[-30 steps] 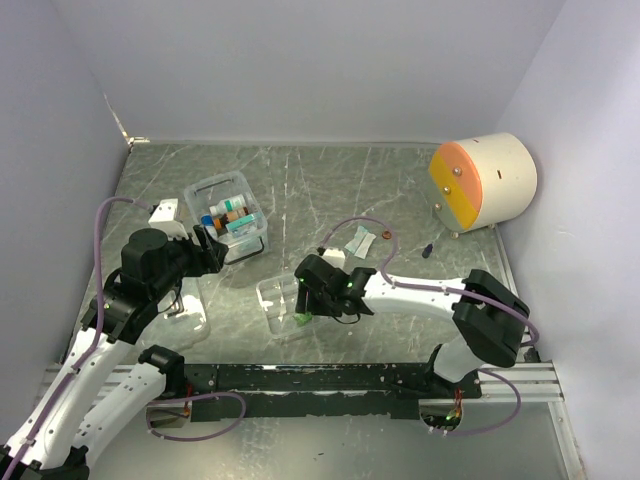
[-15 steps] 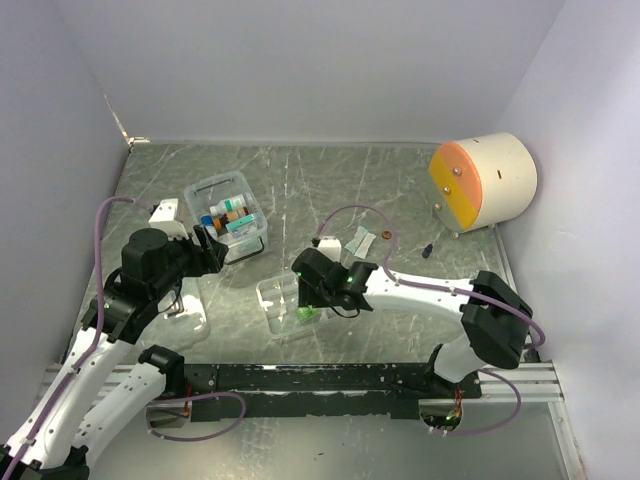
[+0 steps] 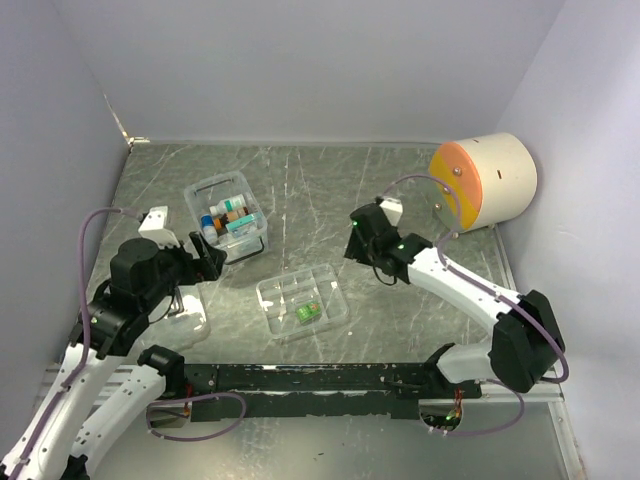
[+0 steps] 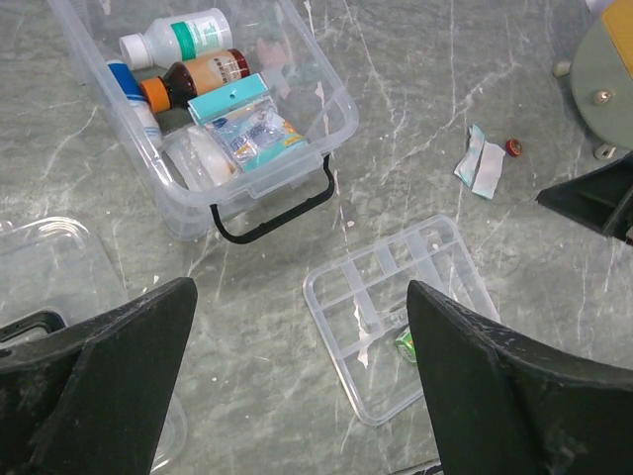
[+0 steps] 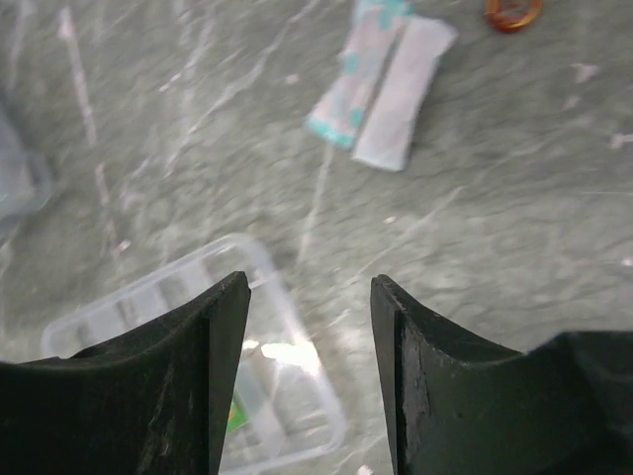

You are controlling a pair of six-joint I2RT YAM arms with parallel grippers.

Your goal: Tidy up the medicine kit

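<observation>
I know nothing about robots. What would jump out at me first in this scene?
Most likely the big cream-and-orange cylinder against the right wall at the far side. Next comes the clear box on the left, packed with medicine bottles. In the middle lies the clear divided tray, with one small green item in a compartment.

I read the left gripper (image 4: 300,295) at near left, jaws spread wide; the right gripper (image 5: 309,287) reaches farther right, jaws parted.
</observation>
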